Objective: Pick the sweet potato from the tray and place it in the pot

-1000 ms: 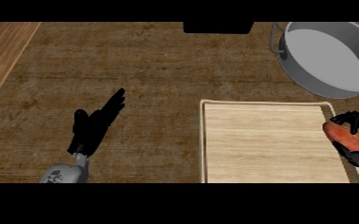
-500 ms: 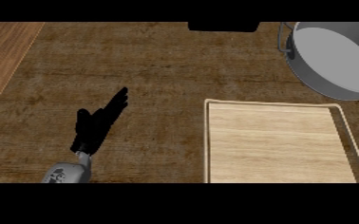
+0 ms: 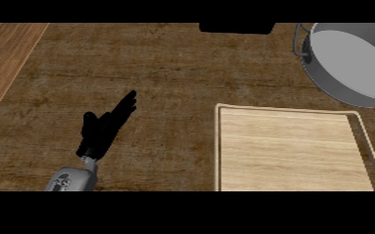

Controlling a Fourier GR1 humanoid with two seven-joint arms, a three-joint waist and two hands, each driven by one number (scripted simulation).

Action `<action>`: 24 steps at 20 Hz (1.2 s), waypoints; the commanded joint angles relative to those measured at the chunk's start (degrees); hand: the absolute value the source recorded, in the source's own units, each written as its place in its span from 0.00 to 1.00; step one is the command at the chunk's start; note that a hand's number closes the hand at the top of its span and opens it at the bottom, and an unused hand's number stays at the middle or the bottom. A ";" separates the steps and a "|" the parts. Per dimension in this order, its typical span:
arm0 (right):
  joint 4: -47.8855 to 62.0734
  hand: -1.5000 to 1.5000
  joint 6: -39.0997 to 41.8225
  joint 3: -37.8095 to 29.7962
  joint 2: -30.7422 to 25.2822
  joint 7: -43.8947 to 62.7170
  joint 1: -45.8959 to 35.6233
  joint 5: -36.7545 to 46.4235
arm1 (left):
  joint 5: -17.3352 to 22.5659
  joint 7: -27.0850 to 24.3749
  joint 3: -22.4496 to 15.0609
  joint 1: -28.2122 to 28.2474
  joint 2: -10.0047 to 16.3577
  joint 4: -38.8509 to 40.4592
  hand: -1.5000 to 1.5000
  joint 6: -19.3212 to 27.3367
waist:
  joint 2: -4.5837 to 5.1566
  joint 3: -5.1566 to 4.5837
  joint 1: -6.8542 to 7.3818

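head view shows us no sweet potato, so we cannot tell where it lies; the tray (image 3: 293, 151) sits at lower right; the pot (image 3: 348, 59) stands near its far right corner; our left hand (image 3: 102, 129) shows at lower left over the counter (image 3: 161, 64), fingers straight, released.

Left hand (image 3: 102, 131), near left of scene: uniformly black, no visible markings; slim tapering fingers, one shorter thumb set to the side. A narrow grey wrist link (image 3: 91, 162) joins it to the left forearm (image 3: 72, 180), a light grey, rounded casing with several small dark spots.
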 commanded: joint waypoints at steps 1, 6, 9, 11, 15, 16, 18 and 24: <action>2.68 1.00 3.02 0.32 -3.26 -8.67 -2.85 1.96 | -0.14 0.37 -0.16 -0.69 -0.58 -0.02 0.50 0.37 | -0.10 -0.16 0.64; 5.26 1.00 0.28 3.03 -4.39 -8.99 -7.21 5.14 | -0.14 -0.47 -0.05 -0.94 0.43 0.92 0.50 -1.11 | 0.04 -0.33 1.74; 6.75 1.00 0.14 4.32 -6.47 -7.18 -11.28 6.72 | -0.63 0.58 -0.77 -1.57 -0.44 0.57 0.50 -0.50 | 0.10 -0.37 2.42; 6.91 1.00 0.14 6.47 -6.81 -6.29 -14.43 8.82 | -1.79 0.01 -1.96 -2.28 -2.45 1.73 0.50 0.85 | 0.07 -0.51 2.11; 7.92 1.00 -2.72 10.61 -5.47 -5.13 -19.68 13.48 | -1.42 0.24 -0.10 -4.50 -0.06 3.21 0.50 -0.65 | 0.22 -0.61 2.28; 8.24 1.00 -3.81 11.57 -4.78 -4.17 -21.45 14.66 | -0.85 0.04 -0.68 -3.59 -1.19 1.91 0.50 -0.62 | 0.07 -0.63 2.62; 9.40 1.00 -5.28 13.57 -3.65 -4.73 -22.99 17.16 | -2.67 -0.83 -2.08 -3.56 -2.74 4.00 0.50 0.75 | 0.25 -0.63 2.08; 12.66 1.00 -11.48 19.17 0.19 -3.00 -29.22 24.98 | -1.43 0.92 -0.26 -2.54 -0.37 1.39 0.50 -0.23 | 0.19 -0.64 3.13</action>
